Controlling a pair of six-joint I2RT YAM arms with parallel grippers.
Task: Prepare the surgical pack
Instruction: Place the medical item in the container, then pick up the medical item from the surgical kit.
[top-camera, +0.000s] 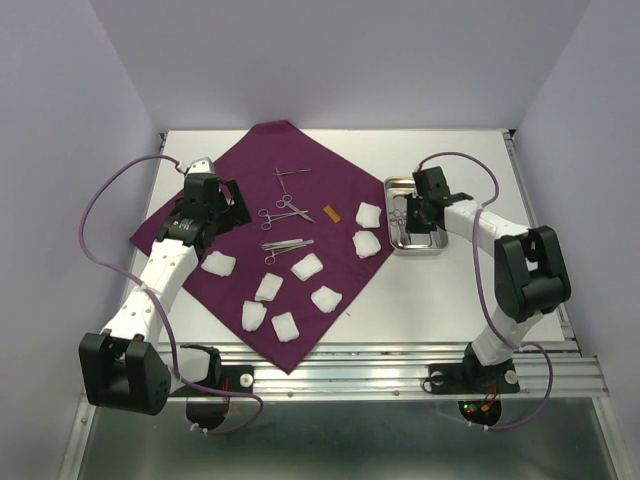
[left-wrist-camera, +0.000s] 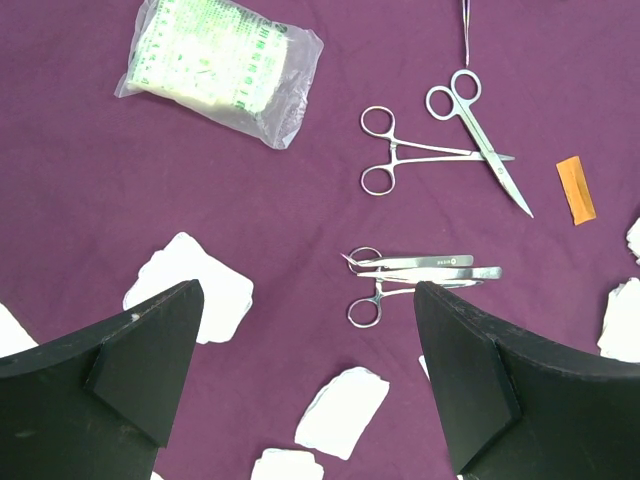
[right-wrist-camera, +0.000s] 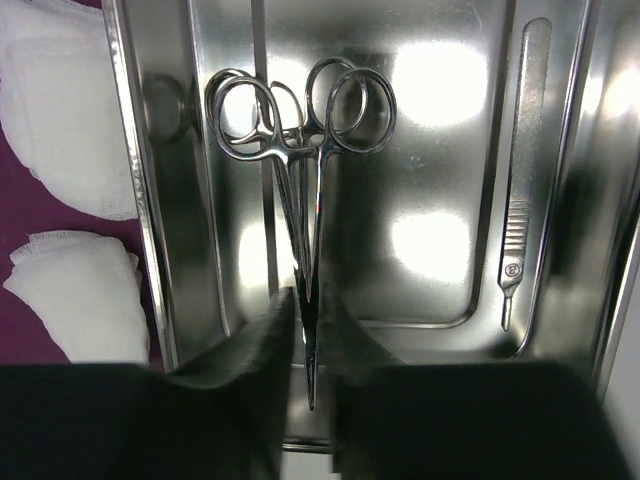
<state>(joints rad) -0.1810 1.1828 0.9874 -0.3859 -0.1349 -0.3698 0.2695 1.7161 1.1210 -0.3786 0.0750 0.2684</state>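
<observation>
The surgical pack is a large deep-purple cloth (top-camera: 330, 185) spread as a diamond on the white table; it fills the left wrist view (left-wrist-camera: 300, 250). On it lie scissors (left-wrist-camera: 487, 140), ring-handled forceps (left-wrist-camera: 400, 160), tweezers (left-wrist-camera: 430, 268), an orange strip (left-wrist-camera: 576, 188), a wrapped gauze packet (left-wrist-camera: 215, 65) and several white gauze pads (top-camera: 307, 266). My left gripper (top-camera: 215, 200) hovers open and empty over the cloth (left-wrist-camera: 305, 360). My right gripper (top-camera: 410, 212) is inside the steel tray (top-camera: 440, 245), shut on the shafts of ring-handled forceps (right-wrist-camera: 300, 150); in the right wrist view it shows low at the centre (right-wrist-camera: 308, 330).
A scalpel handle (right-wrist-camera: 520, 160) lies along the right side of the tray (right-wrist-camera: 170, 250). Two gauze pads (right-wrist-camera: 60, 130) lie on the cloth just left of the tray. Grey walls enclose the table on three sides. A metal rail runs along the near edge (top-camera: 400, 370).
</observation>
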